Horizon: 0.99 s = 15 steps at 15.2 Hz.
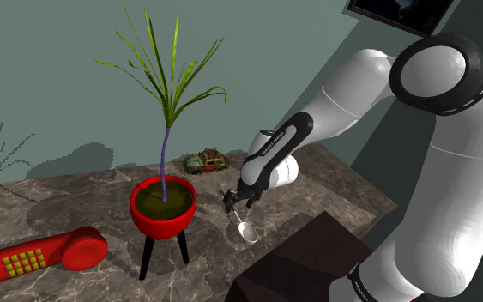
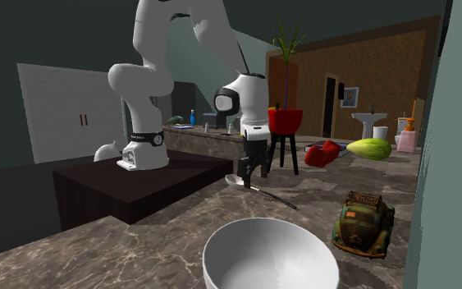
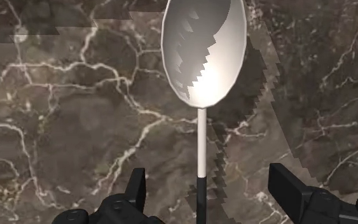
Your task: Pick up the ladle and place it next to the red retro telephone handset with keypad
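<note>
The ladle [image 3: 203, 54] is silvery white with a dark handle end and lies flat on the marble top; its bowl [image 1: 247, 232] points toward the stand. My gripper [image 3: 210, 188] hangs just above its handle, open. The handle runs between the fingers [image 3: 136, 188] without touching either one. From the side, the gripper [image 2: 249, 168] sits low over the ladle [image 2: 274, 197]. The red telephone handset [image 1: 38, 257] with a yellow keypad lies far off at the shoulder view's lower left, beyond the pot. It appears as a red shape [image 2: 323, 153] in the second exterior view.
A red plant pot [image 1: 163, 208] on black legs stands between ladle and handset. A toy car [image 1: 206, 160] sits behind the gripper. A white bowl [image 2: 270, 256] and a green oblong thing [image 2: 369, 148] are on the marble top [image 1: 76, 202]. The dark stand [image 1: 304, 262] lies close by.
</note>
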Motion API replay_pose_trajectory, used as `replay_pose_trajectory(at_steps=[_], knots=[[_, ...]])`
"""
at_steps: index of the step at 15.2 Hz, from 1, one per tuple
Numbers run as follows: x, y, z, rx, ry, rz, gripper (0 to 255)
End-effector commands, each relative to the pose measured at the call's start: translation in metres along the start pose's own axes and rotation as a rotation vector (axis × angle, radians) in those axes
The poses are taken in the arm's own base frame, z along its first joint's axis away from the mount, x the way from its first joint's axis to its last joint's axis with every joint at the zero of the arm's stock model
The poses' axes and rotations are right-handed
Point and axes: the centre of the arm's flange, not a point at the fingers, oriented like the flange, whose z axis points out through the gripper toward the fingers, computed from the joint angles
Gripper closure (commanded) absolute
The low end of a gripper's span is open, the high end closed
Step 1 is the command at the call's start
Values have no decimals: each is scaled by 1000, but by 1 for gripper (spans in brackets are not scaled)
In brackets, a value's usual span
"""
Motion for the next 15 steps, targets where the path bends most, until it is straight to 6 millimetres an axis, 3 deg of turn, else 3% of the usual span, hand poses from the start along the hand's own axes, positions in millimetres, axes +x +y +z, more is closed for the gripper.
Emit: replay_pose_trajectory(at_steps=[1,4,12,13,15], knots=[[0,0,10,0,0,1,0],[0,0,28,0,0,1,0],[0,0,28,0,0,1,0],[0,0,29,0,0,1,255],[0,0,29,0,0,1,255]])
